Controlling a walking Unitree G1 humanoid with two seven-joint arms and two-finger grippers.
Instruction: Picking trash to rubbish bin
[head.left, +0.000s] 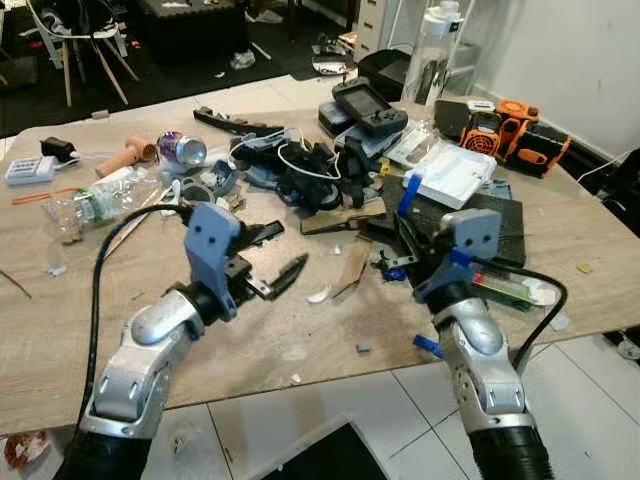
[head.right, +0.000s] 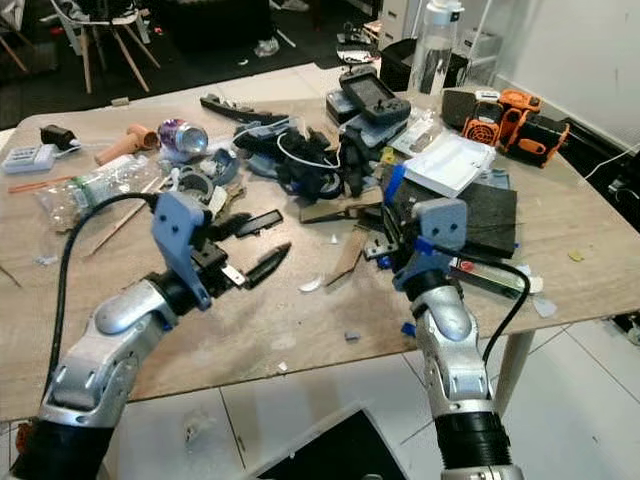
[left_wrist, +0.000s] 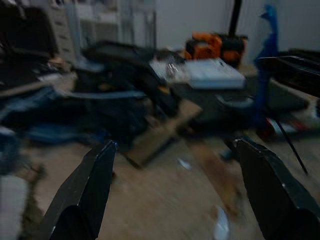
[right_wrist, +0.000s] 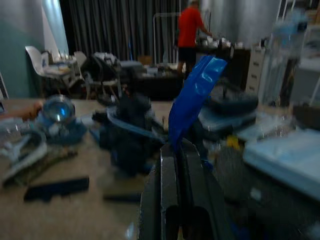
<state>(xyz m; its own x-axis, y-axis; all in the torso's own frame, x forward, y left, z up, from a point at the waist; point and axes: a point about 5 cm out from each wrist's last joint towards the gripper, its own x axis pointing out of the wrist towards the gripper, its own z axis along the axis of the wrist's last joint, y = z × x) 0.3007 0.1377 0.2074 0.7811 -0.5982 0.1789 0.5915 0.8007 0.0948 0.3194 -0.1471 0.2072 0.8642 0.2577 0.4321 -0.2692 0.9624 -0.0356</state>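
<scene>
Pinching a blue scrap (right_wrist: 192, 100) between fully closed fingers, the right gripper (head.left: 403, 213) is holding it upright above the cluttered wooden table (head.left: 250, 330) — just in front of a dark pad (head.left: 500, 220) and a white box (head.left: 452, 172). The left gripper (head.left: 272, 255) is hovering over bare tabletop with its fingers (left_wrist: 85, 195) spread wide, gripping nothing. Beyond lie a crushed can (head.left: 181, 149) and a plastic bottle (head.left: 95, 203).

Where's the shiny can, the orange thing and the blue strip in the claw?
can (head.left: 182, 149): left eye view, on its shiny side.
orange tool (head.left: 514, 131): left eye view, on its orange body.
blue strip (right_wrist: 192, 97): right wrist view, on its middle, above the shut right claw (right_wrist: 176, 150).
</scene>
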